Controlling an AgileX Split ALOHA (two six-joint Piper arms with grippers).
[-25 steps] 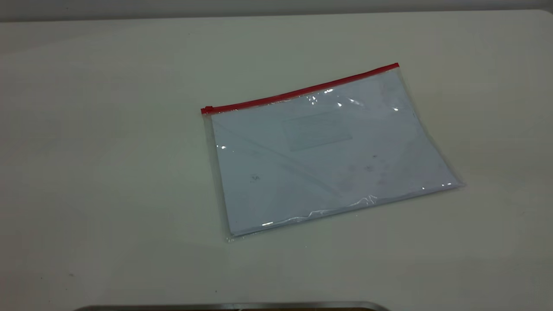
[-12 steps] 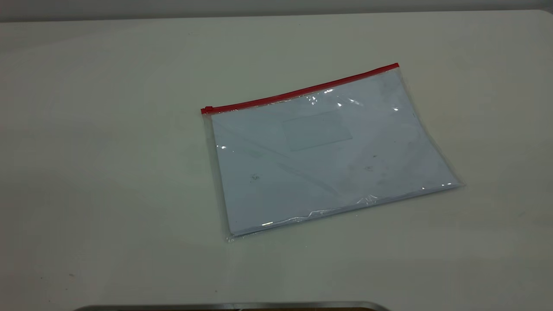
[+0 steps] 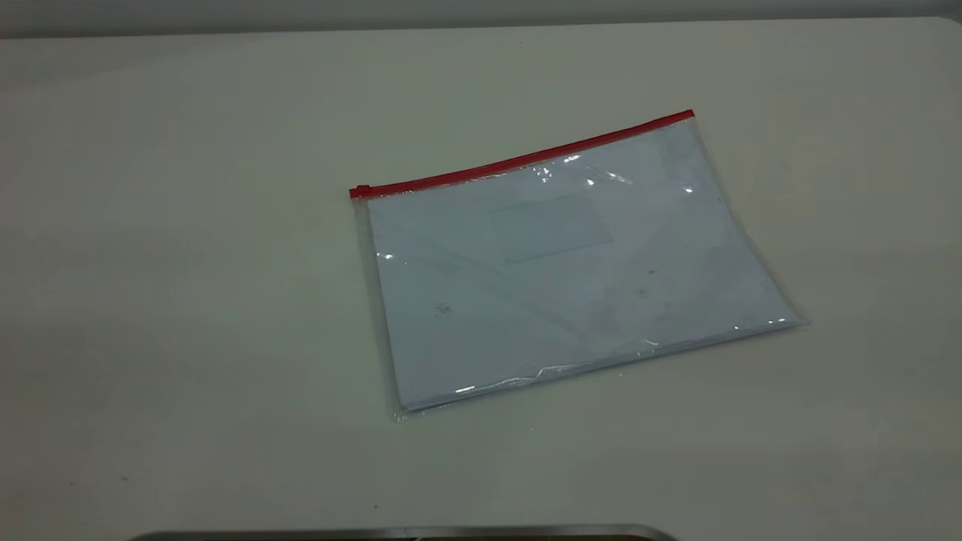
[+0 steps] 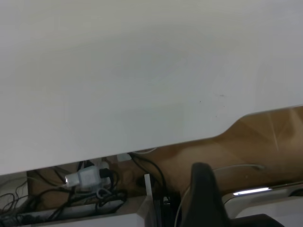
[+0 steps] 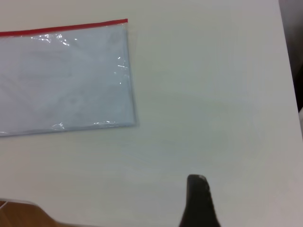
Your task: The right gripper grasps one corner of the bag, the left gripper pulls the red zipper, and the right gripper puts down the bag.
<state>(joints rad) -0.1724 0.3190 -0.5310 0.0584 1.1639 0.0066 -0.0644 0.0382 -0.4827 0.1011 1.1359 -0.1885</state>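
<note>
The bench (image 3: 188,300) is a plain off-white surface with a rounded corner at the far right and a curved cut-out along one edge, seen in the left wrist view. One thing lies directly on it: the bag (image 3: 571,270), a flat clear plastic pouch with white sheets inside, lying flat and slightly skewed, somewhat right of the middle. The red zipper (image 3: 526,159) runs along the bag's far long edge, its small slider tab (image 3: 362,190) sitting at the left end, and the corner of the bag (image 3: 688,117) at the right end rests on the bench.
</note>
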